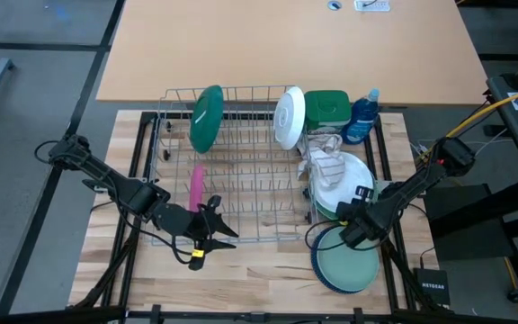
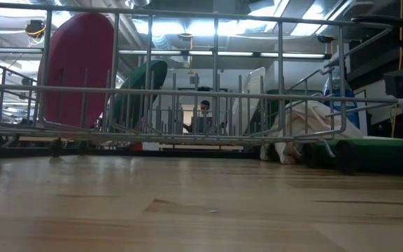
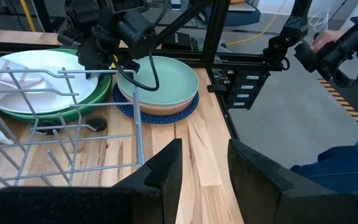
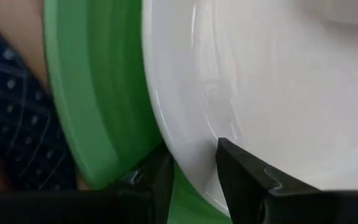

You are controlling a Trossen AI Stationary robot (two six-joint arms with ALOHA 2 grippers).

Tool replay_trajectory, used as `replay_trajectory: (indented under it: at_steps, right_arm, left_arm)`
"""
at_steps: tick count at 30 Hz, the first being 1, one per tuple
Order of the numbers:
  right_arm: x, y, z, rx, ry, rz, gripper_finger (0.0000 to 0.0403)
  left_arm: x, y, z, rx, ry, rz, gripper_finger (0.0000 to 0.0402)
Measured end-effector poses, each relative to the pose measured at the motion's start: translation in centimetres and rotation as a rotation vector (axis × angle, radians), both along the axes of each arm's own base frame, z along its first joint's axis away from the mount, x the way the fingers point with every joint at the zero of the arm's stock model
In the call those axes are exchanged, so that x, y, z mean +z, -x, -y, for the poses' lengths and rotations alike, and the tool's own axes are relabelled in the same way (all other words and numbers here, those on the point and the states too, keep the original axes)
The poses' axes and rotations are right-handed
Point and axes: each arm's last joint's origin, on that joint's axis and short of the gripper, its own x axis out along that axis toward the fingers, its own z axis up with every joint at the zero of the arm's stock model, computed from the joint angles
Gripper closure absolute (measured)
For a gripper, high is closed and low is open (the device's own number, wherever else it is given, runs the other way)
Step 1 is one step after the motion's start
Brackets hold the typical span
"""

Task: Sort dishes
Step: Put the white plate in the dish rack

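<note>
left gripper (image 1: 226,230) hovers high at the near side of the wire rack (image 1: 241,94), its fingers parted with nothing between them. just beside it, on the rack side, a pink plate (image 1: 196,187) stands on edge in the tines. farther back in the rack a dark green plate (image 1: 207,118) stands upright, and to its right a white plate (image 1: 289,116) stands upright too. the rack's wire wall lies between this gripper and the stacks on the right.

right gripper (image 1: 364,209) sits at the rim of the flat stack beside the rack, its jaws straddling the edge of the top white plate (image 4: 278,87), with the light green plate (image 4: 95,93) directly under it; the fingers are still open around that white rim. a cloth (image 1: 326,160) drapes over the far part of this stack. nearer than the gripper, a pale teal plate (image 1: 347,267) lies on a navy plate (image 3: 157,116). behind the stack are a green tub (image 1: 327,106) and a blue bottle (image 1: 362,117).
</note>
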Motion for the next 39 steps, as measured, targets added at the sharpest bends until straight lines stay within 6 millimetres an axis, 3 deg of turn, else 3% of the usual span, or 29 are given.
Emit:
replay_trajectory:
  at_steps: [8, 17, 23, 39]
  right_arm:
    - [-0.6, -0.4, -0.1, 0.015, 0.070, 0.028, 0.0286]
    - [-0.6, -0.9, -0.1, 0.050, 0.133, 0.099, 0.0366]
    - [-0.4, -1.1, -0.2, 0.060, 0.143, 0.122, 0.0370]
    - [3.6, -2.7, -1.9, 0.054, 0.003, 0.051, 0.0377]
  left_arm:
    - [0.0, 0.0, 0.0, 0.000, 0.000, 0.000, 0.0284]
    - [0.0, 0.0, 0.0, 0.000, 0.000, 0.000, 0.0284]
    - [0.0, 0.0, 0.0, 0.000, 0.000, 0.000, 0.0284]
    - [0.1, 0.0, 0.0, 0.007, 0.002, 0.010, 0.0284]
